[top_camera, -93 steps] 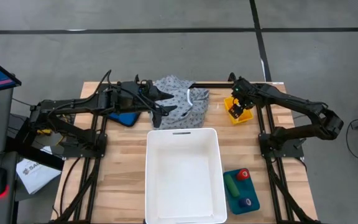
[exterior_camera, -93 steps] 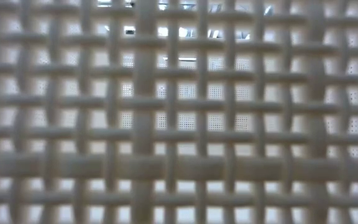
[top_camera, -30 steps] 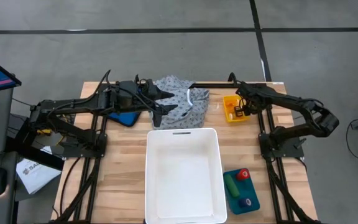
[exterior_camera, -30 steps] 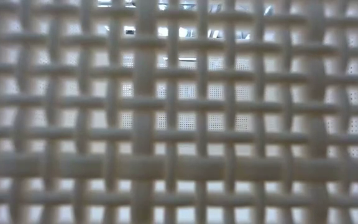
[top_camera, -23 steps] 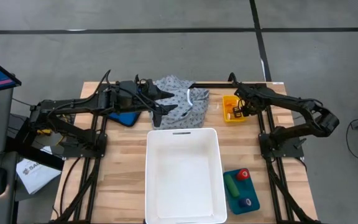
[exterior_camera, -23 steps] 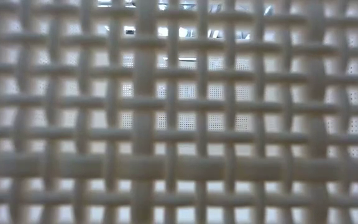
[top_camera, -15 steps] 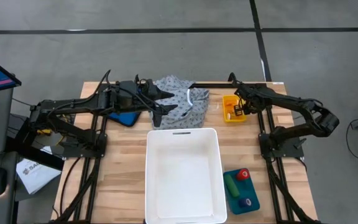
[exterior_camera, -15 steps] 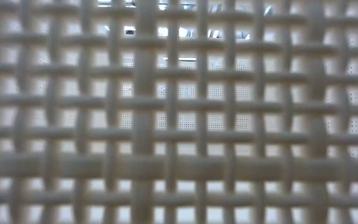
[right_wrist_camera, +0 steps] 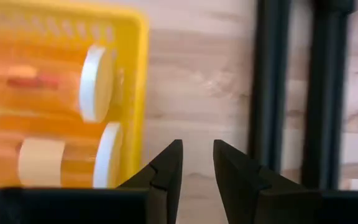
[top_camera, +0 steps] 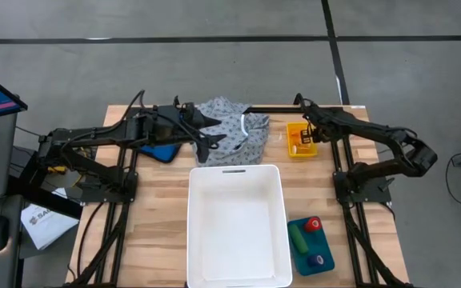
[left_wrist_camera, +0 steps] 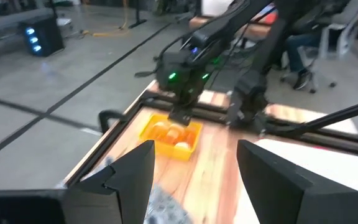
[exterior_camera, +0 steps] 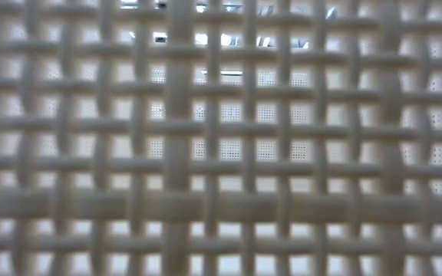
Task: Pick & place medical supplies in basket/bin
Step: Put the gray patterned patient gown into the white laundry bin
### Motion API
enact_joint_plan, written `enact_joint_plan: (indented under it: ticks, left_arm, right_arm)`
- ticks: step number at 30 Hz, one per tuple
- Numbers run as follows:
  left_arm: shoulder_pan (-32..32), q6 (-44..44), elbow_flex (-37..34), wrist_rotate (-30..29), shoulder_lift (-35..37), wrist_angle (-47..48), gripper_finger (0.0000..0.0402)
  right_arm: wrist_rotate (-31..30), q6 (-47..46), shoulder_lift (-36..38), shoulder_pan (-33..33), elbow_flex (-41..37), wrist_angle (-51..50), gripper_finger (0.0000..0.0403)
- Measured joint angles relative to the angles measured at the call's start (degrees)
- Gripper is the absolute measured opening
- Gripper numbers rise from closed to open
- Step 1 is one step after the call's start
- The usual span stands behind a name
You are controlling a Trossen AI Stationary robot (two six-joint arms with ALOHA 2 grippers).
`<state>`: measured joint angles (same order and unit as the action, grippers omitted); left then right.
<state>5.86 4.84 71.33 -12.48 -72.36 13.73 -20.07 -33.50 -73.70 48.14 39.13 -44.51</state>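
Left end effector poised over the left part of the grey-white dotted garment, at the far middle of the wooden desk; fingers spread wide apart with nothing between them, as seen in the left wrist view, where a corner of the fabric peeks up below

Right end effector hanging at the right edge of the yellow tray, far right of the desk; fingers narrowly parted, empty, pointing down at bare wood just beside the tray wall in the right wrist view

Two orange pill bottles with white caps lying on their sides inside that tray, side by side, untouched

White basket sitting at the desk's near middle, just in front of the garment, nothing inside; its woven wall filling the whole low view

Blue tray to the basket's right, near corner, carrying a green cylinder, a red one and a purple one

Blue flat item under the left arm, left of the garment
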Motion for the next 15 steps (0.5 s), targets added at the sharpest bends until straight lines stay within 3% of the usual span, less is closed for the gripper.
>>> enact_joint_plan:
  ticks: [7,15]
  left_arm:
    - [2.0,5.5,0.0,-1.6,0.0,5.0,0.0243]
    - [12.4,16.1,0.0,1.9,0.0,8.2,0.0317]
  right_arm:
    - [-2.0,0.3,7.8,-1.1,3.6,-1.7,0.0087]
    - [5.1,-1.3,22.2,-4.2,10.9,-2.7,0.0131]
